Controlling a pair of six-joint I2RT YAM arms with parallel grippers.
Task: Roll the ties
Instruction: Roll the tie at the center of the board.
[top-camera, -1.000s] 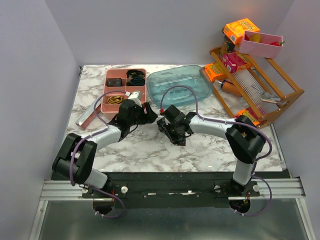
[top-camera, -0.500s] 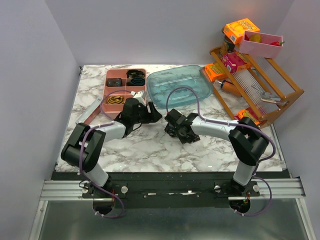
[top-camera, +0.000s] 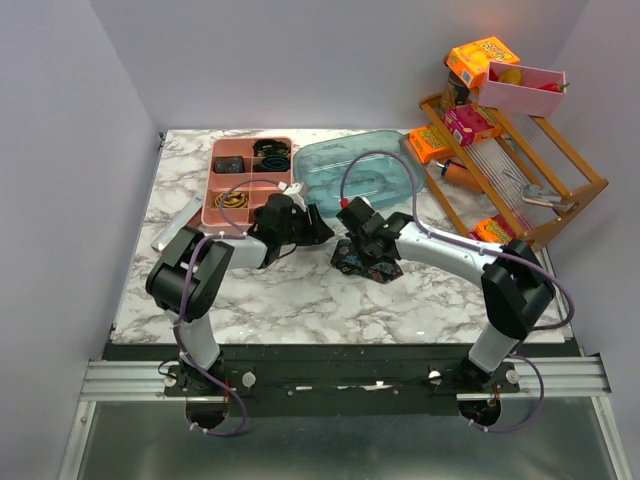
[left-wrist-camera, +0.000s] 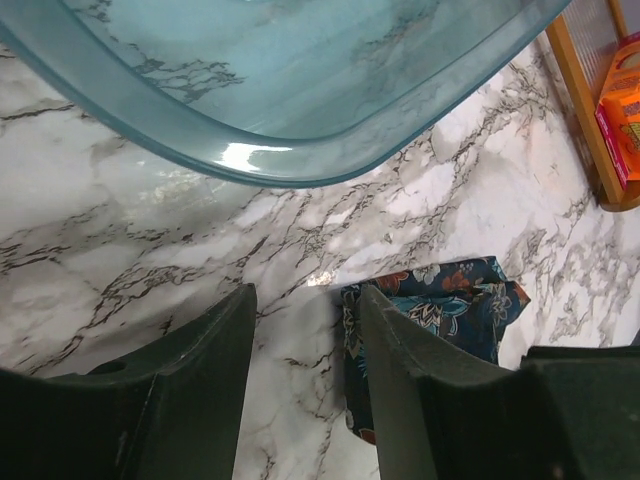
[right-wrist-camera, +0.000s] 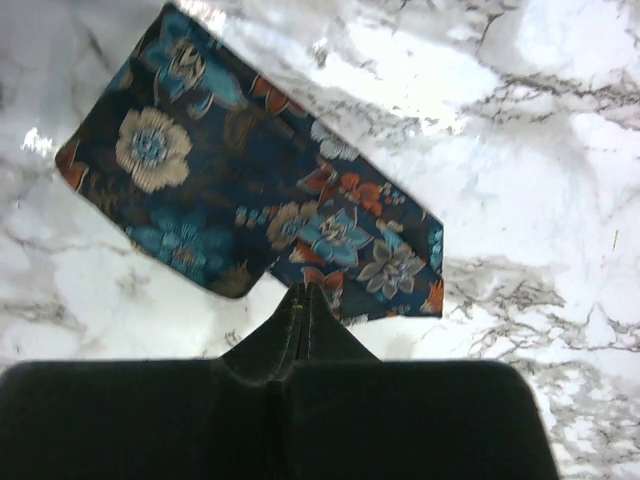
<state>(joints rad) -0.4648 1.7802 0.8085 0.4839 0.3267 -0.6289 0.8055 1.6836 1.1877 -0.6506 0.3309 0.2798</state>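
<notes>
Marble table (top-camera: 280, 300), blue tray (top-camera: 330, 195) at the back. The tie (right-wrist-camera: 270, 215) lay folded flat near the tray, navy with orange and blue flowers, partly hidden from above by the right gripper (right-wrist-camera: 302, 295). That gripper was closed at the tie's edge; pinch unclear. Left gripper (left-wrist-camera: 307, 300) was spread apart, empty, just beside the tie.

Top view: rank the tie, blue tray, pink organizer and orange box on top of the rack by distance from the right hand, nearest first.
1. Tie, right under the right hand.
2. Blue tray, just behind it.
3. Pink organizer, back left.
4. Orange box, far back right, up high.
</notes>
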